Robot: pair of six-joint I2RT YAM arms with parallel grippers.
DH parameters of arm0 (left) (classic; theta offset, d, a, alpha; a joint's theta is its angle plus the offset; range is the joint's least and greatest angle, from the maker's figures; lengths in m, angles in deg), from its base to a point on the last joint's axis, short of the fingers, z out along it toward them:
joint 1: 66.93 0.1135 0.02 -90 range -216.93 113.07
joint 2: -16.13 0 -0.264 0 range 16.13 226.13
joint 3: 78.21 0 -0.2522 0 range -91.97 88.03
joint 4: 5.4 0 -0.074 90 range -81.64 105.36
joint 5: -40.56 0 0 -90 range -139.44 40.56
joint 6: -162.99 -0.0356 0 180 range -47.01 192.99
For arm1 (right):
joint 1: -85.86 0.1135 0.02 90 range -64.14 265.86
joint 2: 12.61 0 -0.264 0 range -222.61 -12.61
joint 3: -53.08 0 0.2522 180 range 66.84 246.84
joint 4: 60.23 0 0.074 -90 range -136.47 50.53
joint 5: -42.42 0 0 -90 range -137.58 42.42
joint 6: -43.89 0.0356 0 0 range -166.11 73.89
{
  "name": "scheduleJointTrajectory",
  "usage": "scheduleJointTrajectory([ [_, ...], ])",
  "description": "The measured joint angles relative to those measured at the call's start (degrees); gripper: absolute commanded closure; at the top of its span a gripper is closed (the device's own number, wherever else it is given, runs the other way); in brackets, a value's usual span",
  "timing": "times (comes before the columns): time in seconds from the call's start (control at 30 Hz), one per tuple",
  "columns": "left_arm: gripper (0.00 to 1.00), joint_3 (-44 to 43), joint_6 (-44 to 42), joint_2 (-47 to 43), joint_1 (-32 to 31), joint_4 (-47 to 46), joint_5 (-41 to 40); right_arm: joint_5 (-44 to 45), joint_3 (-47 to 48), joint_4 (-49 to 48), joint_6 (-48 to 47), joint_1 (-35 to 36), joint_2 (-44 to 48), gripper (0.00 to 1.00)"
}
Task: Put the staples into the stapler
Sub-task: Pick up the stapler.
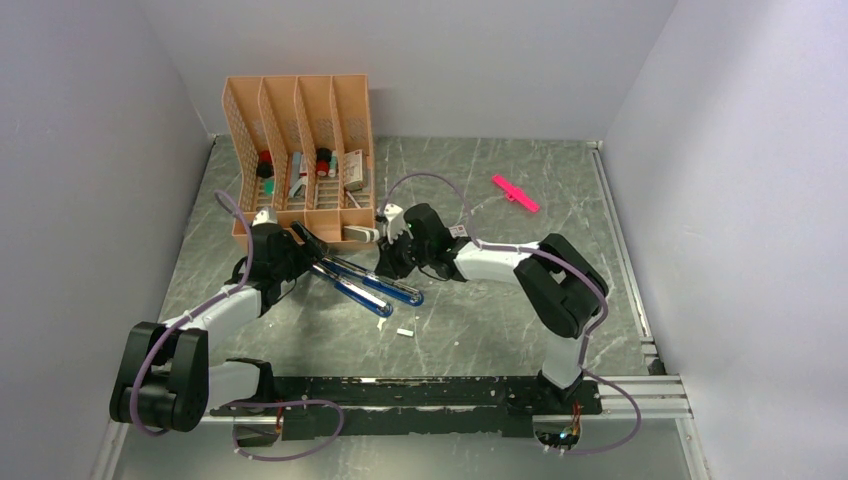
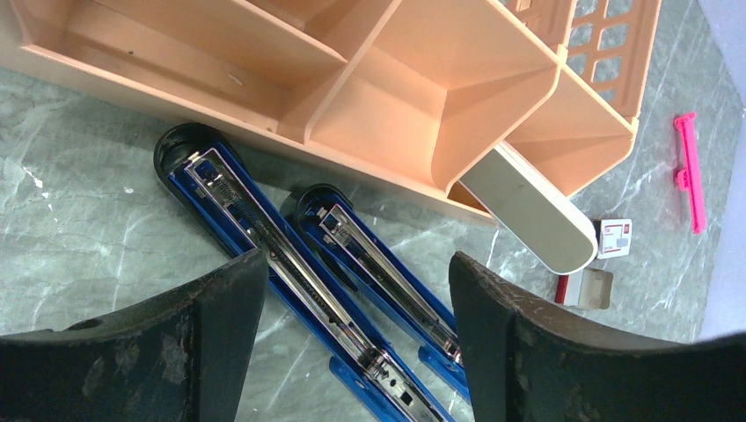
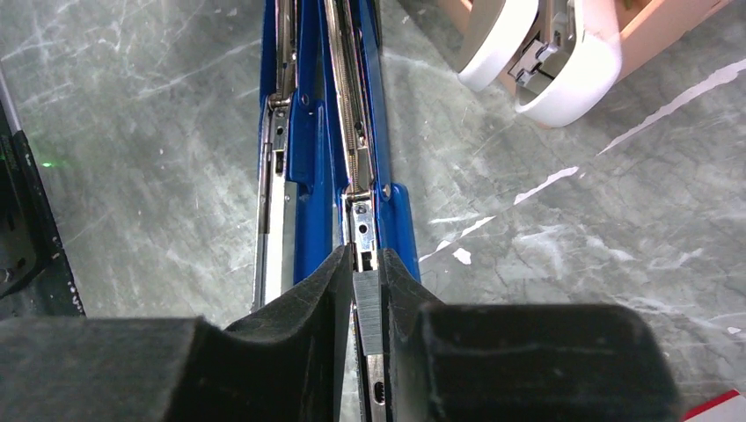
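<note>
Your right fingers are squeezed almost shut on the staples, a thin grey strip pinched between the two tips. The strip points along the metal track of the blue stapler, right over its middle. I cannot tell if it touches the track yet. The stapler lies flipped open on the counter, both halves flat, with its back end close by the orange tray. Your left fingers are spread wide and hold nothing. They hang over the stapler, one on each side.

So I think you are at the loading step. Next, line the strip up straight with the track, lower it in, and let go gently. If it tilts, it may jam or fall onto the counter.
</note>
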Motion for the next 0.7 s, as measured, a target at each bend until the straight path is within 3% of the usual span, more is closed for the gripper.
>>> scheduleJointTrajectory([
  [0.1,0.2,0.0,0.0,0.0,0.0,0.0,0.0,0.31,-0.13,-0.61,0.0,0.0,0.61,0.8],
  [0.37,0.2,0.0,0.0,0.0,0.0,0.0,0.0,0.68,-0.11,-0.31,-0.72,0.0,1.38,0.61],
  [0.7,0.2,0.0,0.0,0.0,0.0,0.0,0.0,0.68,1.99,3.37,-3.06,0.81,-0.13,0.56],
])
